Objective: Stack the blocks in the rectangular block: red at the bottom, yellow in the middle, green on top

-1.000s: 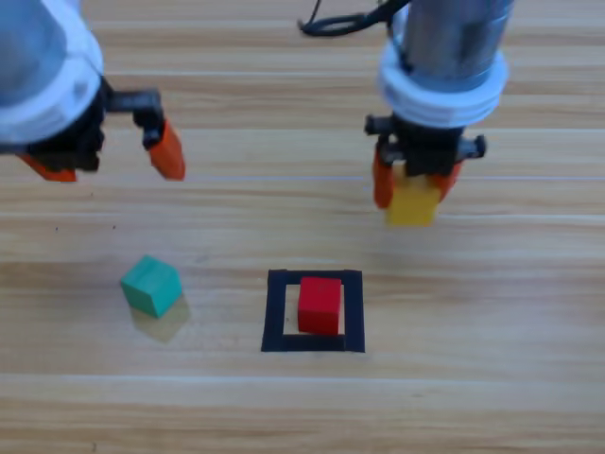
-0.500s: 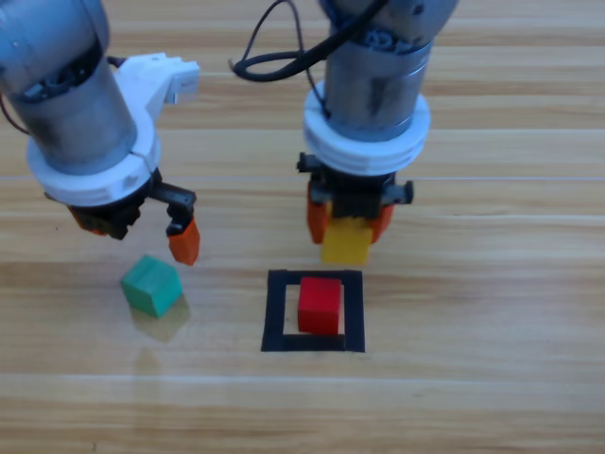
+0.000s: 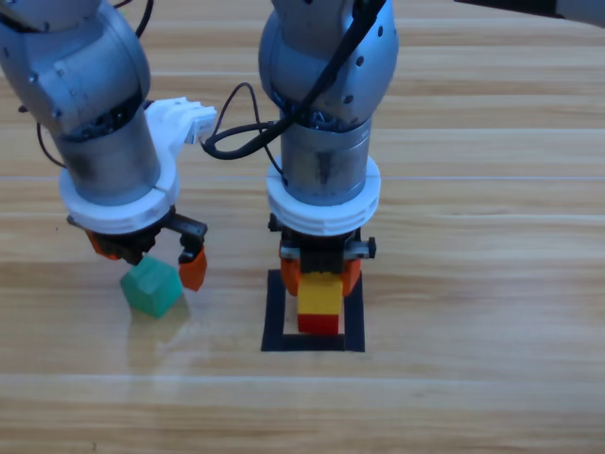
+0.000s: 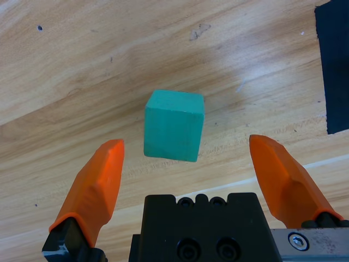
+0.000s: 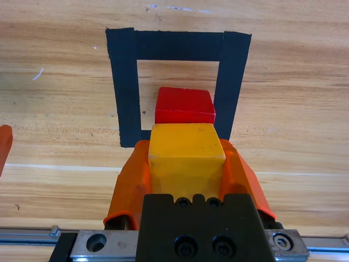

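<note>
**Two arms over a wooden desk, one cube carried above the taped square**

The wooden desk (image 3: 492,284) runs in pale horizontal planks beneath both arms. Near its middle lies the rectangular block (image 3: 274,317), a square outline of black tape with a wood-coloured centre. The red cube (image 3: 318,324) sits inside that outline; in the right wrist view it (image 5: 184,106) stands toward the nearer side of the square.

The right tool (image 3: 321,279) hangs over the taped square, its orange jaws pinching the yellow cube (image 3: 320,295) from both sides. In the high view the yellow cube covers most of the red one, leaving only the red cube's lower edge showing. The right wrist view places the yellow cube (image 5: 186,155) in front of the red cube; whether the two touch cannot be told.

The left tool (image 3: 151,260) hangs at the left of the square, jaws spread wide, directly over the teal-green cube (image 3: 151,288). In the left wrist view the green cube (image 4: 174,124) rests on the wood between the two orange jaws, touching neither, turned slightly askew to them. A corner of the black tape (image 4: 334,65) shows at that view's right edge.
</note>
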Motion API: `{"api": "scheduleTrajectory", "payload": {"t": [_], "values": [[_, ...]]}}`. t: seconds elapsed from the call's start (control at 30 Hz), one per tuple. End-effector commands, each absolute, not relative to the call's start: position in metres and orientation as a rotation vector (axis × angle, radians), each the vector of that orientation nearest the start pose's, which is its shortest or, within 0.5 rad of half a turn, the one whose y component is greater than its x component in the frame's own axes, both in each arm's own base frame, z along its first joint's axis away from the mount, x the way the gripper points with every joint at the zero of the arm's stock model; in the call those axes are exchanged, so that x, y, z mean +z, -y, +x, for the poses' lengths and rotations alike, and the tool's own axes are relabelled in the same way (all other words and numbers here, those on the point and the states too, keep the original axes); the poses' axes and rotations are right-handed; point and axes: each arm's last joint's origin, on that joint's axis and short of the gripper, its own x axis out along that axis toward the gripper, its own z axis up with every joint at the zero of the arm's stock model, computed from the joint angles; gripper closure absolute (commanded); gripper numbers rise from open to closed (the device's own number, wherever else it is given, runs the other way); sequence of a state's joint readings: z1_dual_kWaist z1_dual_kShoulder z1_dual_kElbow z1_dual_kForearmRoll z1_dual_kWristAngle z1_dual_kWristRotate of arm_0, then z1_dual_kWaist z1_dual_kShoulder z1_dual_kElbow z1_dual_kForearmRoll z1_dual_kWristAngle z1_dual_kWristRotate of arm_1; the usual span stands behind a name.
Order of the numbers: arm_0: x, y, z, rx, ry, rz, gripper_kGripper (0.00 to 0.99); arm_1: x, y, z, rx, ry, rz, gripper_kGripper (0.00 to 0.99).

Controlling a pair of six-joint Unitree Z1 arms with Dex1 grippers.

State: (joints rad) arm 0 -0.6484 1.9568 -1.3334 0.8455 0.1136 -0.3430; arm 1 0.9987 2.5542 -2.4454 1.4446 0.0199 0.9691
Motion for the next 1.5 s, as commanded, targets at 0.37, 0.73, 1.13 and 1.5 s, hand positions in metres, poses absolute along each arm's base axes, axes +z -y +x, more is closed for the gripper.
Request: {"api": "scheduleTrajectory", "payload": {"t": [0.37,0.73,1.13,1.5], "values": [[0.207,0.182,0.306,-0.122,-1.454,0.266,0.014,0.177,-0.446,0.274,0.01,-1.597,-0.08,0.439],[0.206,0.179,0.312,-0.091,-1.489,0.146,0.0,0.323,-0.417,0.241,0.295,-1.301,-0.135,0.0],[0.193,0.183,0.296,-0.132,-1.487,0.192,0.0,0.367,-0.339,0.227,0.664,-1.1,-0.32,0.007],[0.185,0.194,0.29,-0.174,-1.466,0.21,0.016,0.345,-0.227,0.195,0.803,-0.953,-0.41,0.004]]}}
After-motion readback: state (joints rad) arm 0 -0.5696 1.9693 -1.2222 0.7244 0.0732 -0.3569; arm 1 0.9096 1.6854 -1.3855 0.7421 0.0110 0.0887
